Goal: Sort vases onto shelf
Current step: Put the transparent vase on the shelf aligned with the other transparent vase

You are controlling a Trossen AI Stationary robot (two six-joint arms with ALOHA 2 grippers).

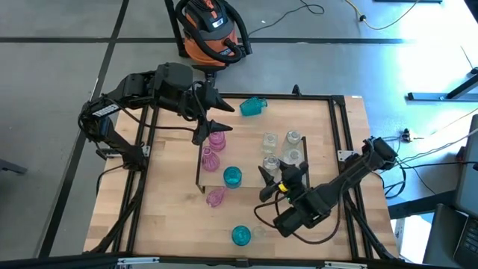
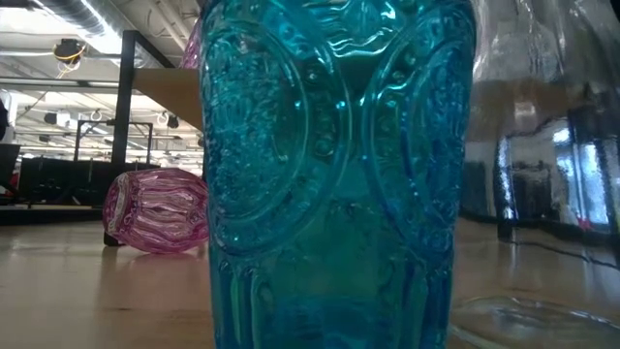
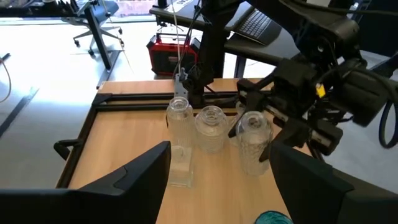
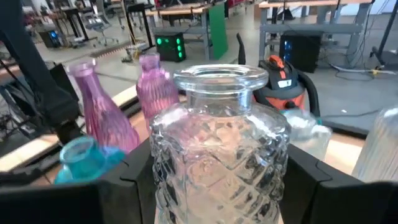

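Observation:
My right gripper is shut on a clear diamond-cut vase at the shelf's right part. Three more clear vases stand beside it. My left gripper hangs open above the shelf's far left end, over two upright pink vases. A teal vase stands mid-shelf. On the table, a pink vase lies on its side near the shelf, a teal vase stands at the near edge, and another teal vase lies tipped at the far edge. My right gripper pinches the clear vase by its bulbous body, one finger on each side, below the neck. The fingers come level from the table's near right side. The vase stays upright; its base is hidden, so I cannot tell whether it is lifted.
The tabletop has a black frame around it. An orange-and-black shop vacuum sits on the floor beyond the far edge. Bare wood lies left of the shelf and along the near edge.

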